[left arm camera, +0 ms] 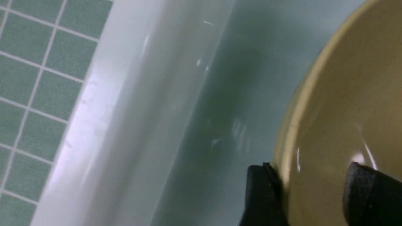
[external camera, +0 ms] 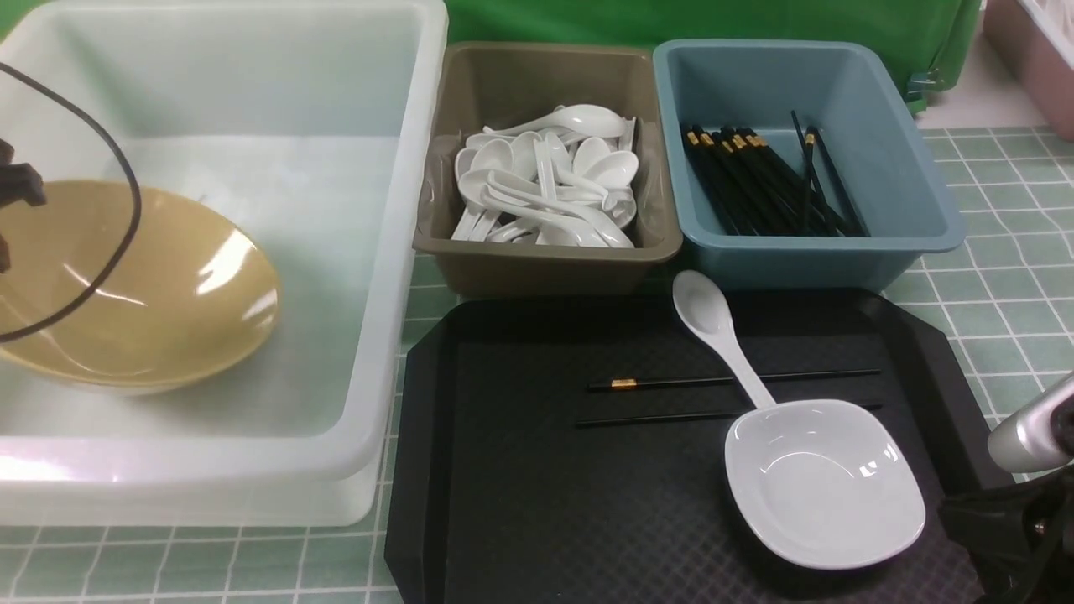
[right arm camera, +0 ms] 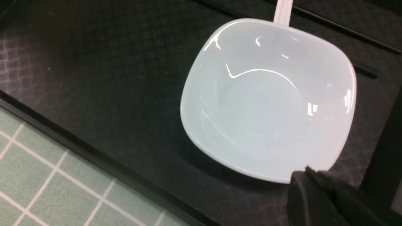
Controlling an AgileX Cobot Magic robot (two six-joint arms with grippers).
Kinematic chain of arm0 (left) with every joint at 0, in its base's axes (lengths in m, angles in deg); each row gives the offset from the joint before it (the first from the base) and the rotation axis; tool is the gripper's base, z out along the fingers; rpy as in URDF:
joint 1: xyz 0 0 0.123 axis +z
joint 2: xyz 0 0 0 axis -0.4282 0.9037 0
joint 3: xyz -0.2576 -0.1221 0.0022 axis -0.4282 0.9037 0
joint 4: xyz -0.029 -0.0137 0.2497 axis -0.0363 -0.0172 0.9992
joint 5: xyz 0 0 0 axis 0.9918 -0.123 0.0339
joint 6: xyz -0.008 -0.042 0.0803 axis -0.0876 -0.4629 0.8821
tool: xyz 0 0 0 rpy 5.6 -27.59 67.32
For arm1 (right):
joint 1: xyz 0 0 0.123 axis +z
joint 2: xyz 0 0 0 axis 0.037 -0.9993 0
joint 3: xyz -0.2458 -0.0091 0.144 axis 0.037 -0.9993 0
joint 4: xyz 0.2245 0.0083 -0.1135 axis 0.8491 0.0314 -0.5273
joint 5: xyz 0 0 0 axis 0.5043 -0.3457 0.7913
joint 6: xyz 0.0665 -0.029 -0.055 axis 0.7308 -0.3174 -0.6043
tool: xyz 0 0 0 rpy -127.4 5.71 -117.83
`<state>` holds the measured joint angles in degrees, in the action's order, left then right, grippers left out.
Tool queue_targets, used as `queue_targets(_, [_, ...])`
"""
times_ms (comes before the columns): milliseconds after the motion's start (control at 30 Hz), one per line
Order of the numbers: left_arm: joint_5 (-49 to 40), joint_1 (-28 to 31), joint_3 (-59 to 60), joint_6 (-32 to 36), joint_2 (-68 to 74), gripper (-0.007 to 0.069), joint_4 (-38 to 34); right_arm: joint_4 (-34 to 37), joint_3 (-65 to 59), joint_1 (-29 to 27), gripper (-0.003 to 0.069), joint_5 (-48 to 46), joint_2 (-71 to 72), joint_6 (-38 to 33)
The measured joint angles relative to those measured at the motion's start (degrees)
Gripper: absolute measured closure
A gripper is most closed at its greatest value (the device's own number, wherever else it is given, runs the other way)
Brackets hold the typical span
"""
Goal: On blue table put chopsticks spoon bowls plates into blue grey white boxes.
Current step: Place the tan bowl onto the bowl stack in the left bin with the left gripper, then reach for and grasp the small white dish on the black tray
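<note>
left gripper (left arm camera: 314, 175) stands released, jaws astride the bowl (external camera: 159, 285) rim — the bowl sits in the tub (external camera: 403, 252). right gripper (right arm camera: 314, 185), nearly closed, grips the rim of the dish (right arm camera: 267, 100) on the tray (right arm camera: 94, 78); the dish lies straight ahead of it, nearer this arm.

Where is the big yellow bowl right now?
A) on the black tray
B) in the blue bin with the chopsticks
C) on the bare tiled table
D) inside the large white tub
D: the yellow bowl sits inside the large white tub, while the black tray holds only the white dish, a spoon and two chopsticks.
</note>
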<state>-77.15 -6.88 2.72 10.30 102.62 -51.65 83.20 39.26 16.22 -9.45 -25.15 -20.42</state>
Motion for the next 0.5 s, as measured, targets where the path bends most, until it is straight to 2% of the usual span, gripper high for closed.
queue_targets(100, [-2.05,0.0,-1.18,-4.27,-0.83,0.0171,3.5,0.0,0.0,0.0,0.061,0.0,0.0,-0.02])
queue_targets(200, [-1.9,0.0,-1.8,-6.84,-2.93,0.0147,3.78,0.0,0.0,0.0,0.061,0.0,0.0,-0.02])
queue_targets(367, [0.86,-0.42,-0.56,-5.51,-4.56,0.0182,-0.69,0.3,0.0,0.0,0.061,0.0,0.0,-0.02])
queue_targets(500, [3.88,-1.37,4.64,-3.64,-1.89,0.0296,-3.32,0.89,0.0,0.0,0.061,-0.05,0.0,-0.02])
